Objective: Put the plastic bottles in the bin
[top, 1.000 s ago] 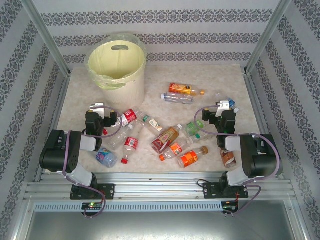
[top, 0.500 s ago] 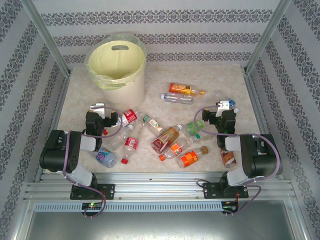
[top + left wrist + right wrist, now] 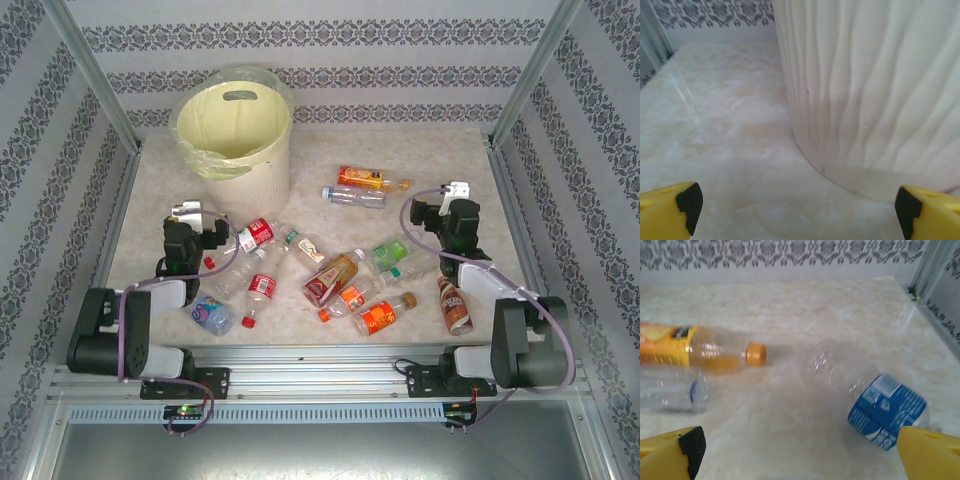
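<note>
**Top view.** The left pincer (image 3: 187, 211) is released, its jaws wide and empty, near the foot of the bin (image 3: 258, 178). The bin stands at the far left of the worktop (image 3: 430, 150). The right pincer (image 3: 456, 190) is likewise spread and grasps nothing, at the worktop's right side. The plastic bottles (image 3: 333, 275) lie scattered on the worktop, mostly between the two arms.

**Right wrist view.** An orange-label bottle (image 3: 690, 347) lies ahead to the left. A blue-label bottle (image 3: 887, 410) lies just beside the right fingertip.

**Left wrist view.** The bin's ribbed wall rises close ahead, to the right.
</note>
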You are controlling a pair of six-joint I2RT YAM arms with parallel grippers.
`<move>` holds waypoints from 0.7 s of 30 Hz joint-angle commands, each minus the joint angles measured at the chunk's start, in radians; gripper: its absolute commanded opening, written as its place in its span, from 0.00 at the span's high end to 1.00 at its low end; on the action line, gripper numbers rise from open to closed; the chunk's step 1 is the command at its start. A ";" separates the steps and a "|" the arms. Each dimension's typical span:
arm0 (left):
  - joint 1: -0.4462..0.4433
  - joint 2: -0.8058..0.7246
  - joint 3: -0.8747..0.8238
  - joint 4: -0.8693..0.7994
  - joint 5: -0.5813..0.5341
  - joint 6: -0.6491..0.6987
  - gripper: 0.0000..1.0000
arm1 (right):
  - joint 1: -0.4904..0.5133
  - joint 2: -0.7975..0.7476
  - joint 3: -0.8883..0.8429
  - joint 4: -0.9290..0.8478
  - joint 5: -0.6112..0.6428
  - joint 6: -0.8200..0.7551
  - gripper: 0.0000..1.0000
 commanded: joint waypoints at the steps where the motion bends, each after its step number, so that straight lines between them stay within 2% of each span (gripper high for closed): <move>1: -0.015 -0.089 0.056 -0.192 -0.062 -0.026 0.00 | 0.016 -0.051 0.073 -0.246 0.024 0.104 0.02; 4: -0.046 -0.170 0.120 -0.388 -0.094 -0.073 0.00 | 0.043 -0.093 0.116 -0.341 -0.002 0.148 0.02; 8: -0.110 -0.278 0.208 -0.649 -0.110 -0.197 0.00 | 0.107 -0.126 0.205 -0.538 0.082 0.263 0.02; 13: -0.225 -0.341 0.349 -0.990 -0.075 -0.319 0.00 | 0.180 -0.121 0.277 -0.649 -0.028 0.240 0.02; 16: -0.264 -0.359 0.390 -1.070 0.061 -0.358 0.00 | 0.210 -0.099 0.320 -0.695 -0.112 0.203 0.02; 19: -0.298 -0.349 0.438 -1.075 0.267 -0.366 0.00 | 0.218 -0.065 0.351 -0.706 -0.269 0.132 0.02; 21: -0.330 -0.333 0.477 -1.069 0.355 -0.365 0.00 | 0.226 -0.034 0.381 -0.730 -0.310 0.090 0.02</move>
